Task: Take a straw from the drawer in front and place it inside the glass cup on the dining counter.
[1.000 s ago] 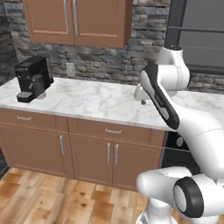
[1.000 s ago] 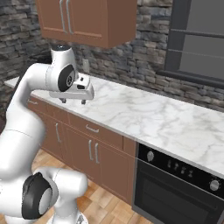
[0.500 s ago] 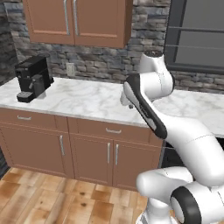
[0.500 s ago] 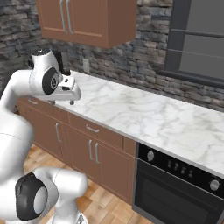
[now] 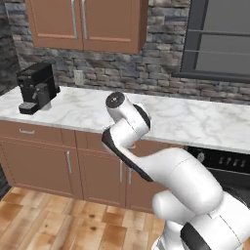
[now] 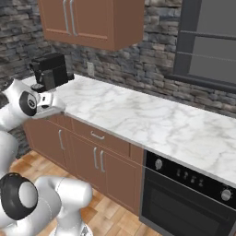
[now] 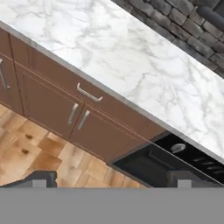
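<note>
My gripper point(image 7: 113, 178) is open, its two dark tips far apart with nothing between them. It looks down at the drawer point(image 7: 94, 101), a wide brown front with a small silver bar handle, shut, under the marble top. That drawer point(image 6: 102, 138) runs right of my hand point(image 6: 48, 101), which hovers at the counter's left front edge. In the left base view my arm covers much of the drawer point(image 5: 90, 140). The straw, the glass cup and the dining counter are out of view.
A black coffee machine point(image 5: 36, 87) point(image 6: 50, 70) stands at the counter's left end. A black oven point(image 6: 184, 193) point(image 7: 162, 164) sits right of the cabinets. Brown wall cabinets point(image 5: 88, 22) hang above the marble counter point(image 5: 195, 122). Wooden floor point(image 7: 30, 148) lies below.
My arm has swung to the left along the counter and dropped lower, toward the front edge. The gripper has stayed open. The drawer has stayed shut.
</note>
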Controlling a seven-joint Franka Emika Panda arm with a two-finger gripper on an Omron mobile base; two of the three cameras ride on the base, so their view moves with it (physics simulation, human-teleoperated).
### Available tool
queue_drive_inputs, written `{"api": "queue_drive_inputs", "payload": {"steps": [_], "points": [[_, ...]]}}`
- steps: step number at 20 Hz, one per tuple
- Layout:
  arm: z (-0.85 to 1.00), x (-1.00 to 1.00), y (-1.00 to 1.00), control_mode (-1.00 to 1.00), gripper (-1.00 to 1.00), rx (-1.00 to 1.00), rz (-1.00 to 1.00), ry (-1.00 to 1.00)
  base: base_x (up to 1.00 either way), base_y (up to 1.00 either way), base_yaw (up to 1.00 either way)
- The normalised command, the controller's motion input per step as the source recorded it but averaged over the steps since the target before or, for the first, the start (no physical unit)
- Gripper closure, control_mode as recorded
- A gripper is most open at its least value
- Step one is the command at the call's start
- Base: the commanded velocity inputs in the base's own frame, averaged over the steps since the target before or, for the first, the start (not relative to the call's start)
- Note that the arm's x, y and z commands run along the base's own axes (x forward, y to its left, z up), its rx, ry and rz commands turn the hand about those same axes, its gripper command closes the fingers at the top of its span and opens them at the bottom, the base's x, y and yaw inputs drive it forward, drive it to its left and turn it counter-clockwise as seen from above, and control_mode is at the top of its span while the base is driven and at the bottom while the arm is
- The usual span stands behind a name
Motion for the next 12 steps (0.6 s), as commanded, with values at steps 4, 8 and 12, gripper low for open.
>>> {"api": "queue_drive_inputs", "payload": {"steps": [4, 8, 12], "points": [[-0.8, 0.6, 0.09, -1.0, -1.0, -0.26, -0.01, -0.16, 0.0, 0.0, 0.0], [-0.66, 0.32, 0.0, -1.0, -1.0, -0.28, 0.0, -0.17, 0.0, 0.0, 0.0], [-0.69, 0.07, 0.0, -1.0, -1.0, -0.3, 0.0, -0.2, 0.0, 0.0, 0.0]]}}
